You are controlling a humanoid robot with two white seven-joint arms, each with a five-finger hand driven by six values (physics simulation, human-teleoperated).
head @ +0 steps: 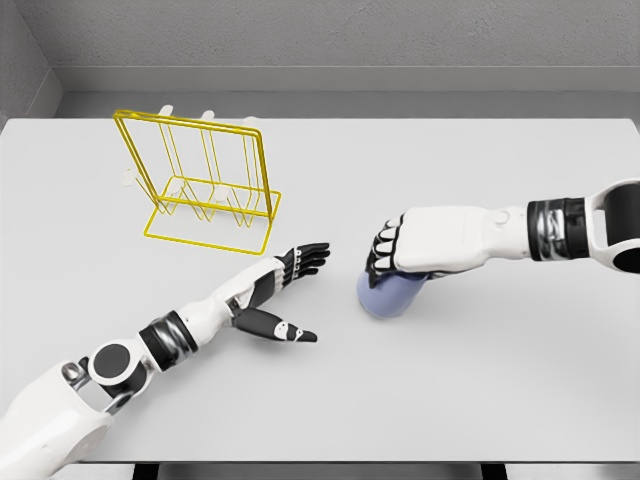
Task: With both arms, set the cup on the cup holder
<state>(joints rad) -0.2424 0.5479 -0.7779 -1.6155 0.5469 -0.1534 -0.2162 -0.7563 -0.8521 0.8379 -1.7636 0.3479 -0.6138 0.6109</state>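
A pale lavender cup lies on the white table right of centre. My right hand reaches in from the right and rests on top of it, its dark fingers curled over the cup's upper left side. The yellow wire cup holder stands at the back left, with white pegs showing behind its frame. My left hand lies flat just left of the cup, fingers stretched toward the right and thumb spread out, holding nothing. A small gap separates it from the cup.
The white table spreads across the view, with a grey wall behind its far edge. The holder's base frame lies on the table a short way behind my left forearm.
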